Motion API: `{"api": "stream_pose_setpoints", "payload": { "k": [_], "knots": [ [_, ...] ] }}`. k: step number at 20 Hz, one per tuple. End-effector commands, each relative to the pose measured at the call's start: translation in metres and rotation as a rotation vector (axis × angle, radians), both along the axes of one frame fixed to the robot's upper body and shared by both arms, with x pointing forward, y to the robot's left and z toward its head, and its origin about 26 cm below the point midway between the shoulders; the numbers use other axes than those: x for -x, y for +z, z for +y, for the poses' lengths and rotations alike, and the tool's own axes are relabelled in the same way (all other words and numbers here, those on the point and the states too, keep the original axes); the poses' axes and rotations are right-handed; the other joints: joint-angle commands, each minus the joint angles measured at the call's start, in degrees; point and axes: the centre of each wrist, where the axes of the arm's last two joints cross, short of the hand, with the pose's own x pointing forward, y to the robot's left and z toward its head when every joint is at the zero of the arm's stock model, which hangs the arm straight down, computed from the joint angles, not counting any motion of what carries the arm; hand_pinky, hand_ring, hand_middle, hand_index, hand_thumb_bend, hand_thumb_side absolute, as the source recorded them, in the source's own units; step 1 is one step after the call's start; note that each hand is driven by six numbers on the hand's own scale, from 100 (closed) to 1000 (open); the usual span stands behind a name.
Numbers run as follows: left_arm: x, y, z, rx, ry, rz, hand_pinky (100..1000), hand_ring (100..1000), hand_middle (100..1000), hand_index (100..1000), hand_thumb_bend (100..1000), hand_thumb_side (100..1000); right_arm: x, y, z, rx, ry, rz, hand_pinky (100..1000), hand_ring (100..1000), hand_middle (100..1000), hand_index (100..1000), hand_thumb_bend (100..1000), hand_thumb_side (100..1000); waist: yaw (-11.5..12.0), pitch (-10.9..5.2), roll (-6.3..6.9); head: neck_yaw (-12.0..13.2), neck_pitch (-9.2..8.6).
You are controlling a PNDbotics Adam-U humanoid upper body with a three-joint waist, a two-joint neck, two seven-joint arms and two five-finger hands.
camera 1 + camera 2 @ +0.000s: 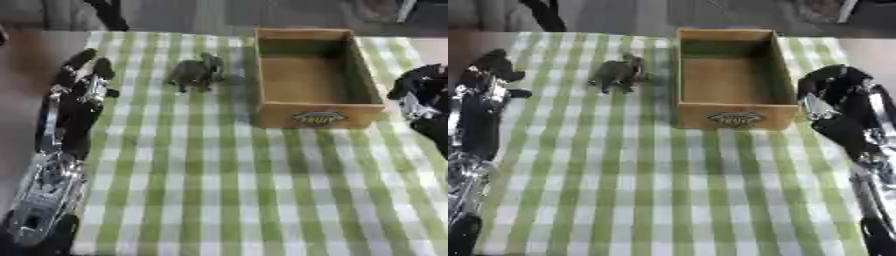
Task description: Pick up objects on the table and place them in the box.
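A small grey-green toy animal (197, 73) stands on the green-and-white checked cloth, just left of the wooden box (317, 117). The box shows nothing inside and carries an oval label on its front wall. My left hand (83, 80) hovers above the cloth's left edge, fingers straight and pointing away, a hand's width left of the toy and holding nothing. My right hand (833, 95) hovers just right of the box with its fingers curled, nothing in them.
The checked cloth (227, 190) covers the table from the box to the near edge. Brown bare table (26, 55) shows at the far left. Dark legs of some stand (109, 15) rise beyond the far edge.
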Motion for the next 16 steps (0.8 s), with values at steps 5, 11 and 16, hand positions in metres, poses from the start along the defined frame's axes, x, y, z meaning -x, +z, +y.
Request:
{"api": "stream_pose_setpoints", "payload": {
  "k": [5, 11, 16],
  "knots": [
    [-0.008, 0.033, 0.011, -0.161, 0.004, -0.056, 591, 718, 870, 838, 340, 375, 0.001, 0.006, -0.004, 0.017, -0.012, -0.021, 576, 524, 516, 587, 187, 161, 0.0, -1.27, 0.09, 0.1, -0.18],
    [-0.022, 0.068, 0.022, -0.404, -0.002, -0.066, 601, 722, 867, 842, 317, 218, 0.001, 0.004, -0.005, 0.020, -0.013, -0.014, 576, 524, 516, 587, 187, 161, -0.3, -1.72, 0.41, 0.1, 0.07],
    [-0.037, 0.098, 0.030, -0.653, -0.020, -0.045, 612, 724, 860, 846, 355, 131, 0.001, 0.002, -0.005, 0.024, -0.011, -0.005, 576, 524, 516, 587, 189, 162, -0.7, -2.15, 0.83, 0.1, 0.34]
  ]
}}
